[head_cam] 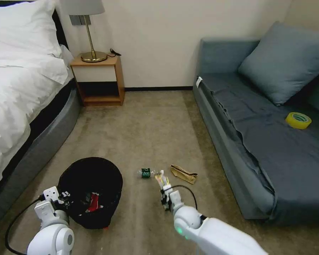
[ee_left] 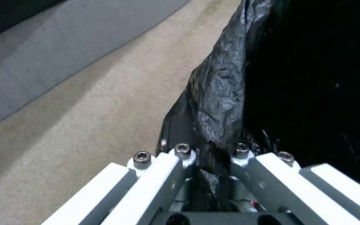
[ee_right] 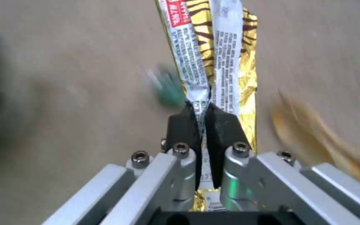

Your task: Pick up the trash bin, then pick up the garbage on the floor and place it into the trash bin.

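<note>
Gripping, left gripper (ee_left: 211,162): closed on the trash bin (head_cam: 90,191) rim, beside the bed (head_cam: 21,106).
Right gripper (ee_right: 203,125): pinched shut on the gold wrapper (ee_right: 213,47).
Bottle (head_cam: 145,173), brown paper (head_cam: 183,174): on the floor.

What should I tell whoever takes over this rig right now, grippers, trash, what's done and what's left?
Left gripper: shut on the trash bin at its lined rim, beside the bed.
Right gripper: shut on the gold snack wrapper, between the bin and the sofa.
Done: a red-and-white wrapper is in the bin.
Left: bin the gold wrapper, then the small bottle and the brown paper, both on the carpet just ahead of the right gripper.
</note>
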`<state>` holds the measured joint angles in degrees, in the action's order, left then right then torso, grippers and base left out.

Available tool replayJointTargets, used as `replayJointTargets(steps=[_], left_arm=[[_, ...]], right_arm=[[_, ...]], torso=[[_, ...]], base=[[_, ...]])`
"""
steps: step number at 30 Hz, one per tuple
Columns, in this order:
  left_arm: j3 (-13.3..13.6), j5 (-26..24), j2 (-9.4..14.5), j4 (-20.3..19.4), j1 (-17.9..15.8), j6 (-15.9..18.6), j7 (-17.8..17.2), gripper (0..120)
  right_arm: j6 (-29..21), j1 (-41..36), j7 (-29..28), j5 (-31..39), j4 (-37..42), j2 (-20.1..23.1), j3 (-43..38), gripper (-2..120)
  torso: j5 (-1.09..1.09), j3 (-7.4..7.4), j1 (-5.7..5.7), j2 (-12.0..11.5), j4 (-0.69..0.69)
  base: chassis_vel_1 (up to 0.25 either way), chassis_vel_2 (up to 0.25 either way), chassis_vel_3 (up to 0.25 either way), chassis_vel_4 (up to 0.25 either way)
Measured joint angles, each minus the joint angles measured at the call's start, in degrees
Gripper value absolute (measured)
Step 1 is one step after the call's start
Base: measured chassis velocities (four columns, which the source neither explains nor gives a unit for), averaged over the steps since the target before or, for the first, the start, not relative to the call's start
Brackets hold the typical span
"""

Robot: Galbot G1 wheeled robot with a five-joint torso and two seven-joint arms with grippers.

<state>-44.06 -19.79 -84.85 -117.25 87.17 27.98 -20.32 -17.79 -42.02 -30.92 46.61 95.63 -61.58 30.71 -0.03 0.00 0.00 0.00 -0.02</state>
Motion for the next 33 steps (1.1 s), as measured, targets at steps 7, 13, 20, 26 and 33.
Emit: replayJointTargets(steps=[7, 13, 20, 26, 33], left_arm=[[1.3, 0.5, -0.7, -0.1, -0.3, 0.4, 0.0, 2], [1.8, 1.0, -1.2, -0.7, -0.4, 0.9, -0.1, 2], [1.9, 0.8, -1.7, -2.0, -0.5, 1.3, -0.1, 2], [1.9, 0.5, -1.7, -2.9, -0.2, 1.5, -0.1, 2], [1.9, 0.3, -1.7, -2.9, -0.3, 1.5, 0.0, 2]], right_arm=[[-1.5, 6.5, -4.0, 8.9, 13.2, -5.9, 4.3, 5], [-2.0, 9.6, -6.1, 11.2, 12.3, -12.1, 9.5, 5], [-1.4, 10.0, -7.6, 9.1, 3.5, -16.9, 16.4, 9], [-0.5, 10.7, -7.5, 7.4, -0.2, -17.7, 18.4, 34], [-0.1, 11.2, -7.3, 6.8, 0.8, -17.3, 17.1, 56]], torso=[[0.03, 0.00, 0.00, 0.0, 0.03], [0.01, 0.00, 0.00, 0.0, 0.04], [0.01, 0.00, 0.00, 0.0, 0.03], [0.02, 0.00, -0.01, 0.0, 0.02], [0.03, 0.00, 0.00, 0.0, 0.02]], base=[[0.000, 0.000, 0.000, 0.000], [0.000, 0.000, 0.000, 0.000], [0.000, 0.000, 0.000, 0.000], [0.000, 0.000, 0.000, 0.000], [0.000, 0.000, 0.000, 0.000]])
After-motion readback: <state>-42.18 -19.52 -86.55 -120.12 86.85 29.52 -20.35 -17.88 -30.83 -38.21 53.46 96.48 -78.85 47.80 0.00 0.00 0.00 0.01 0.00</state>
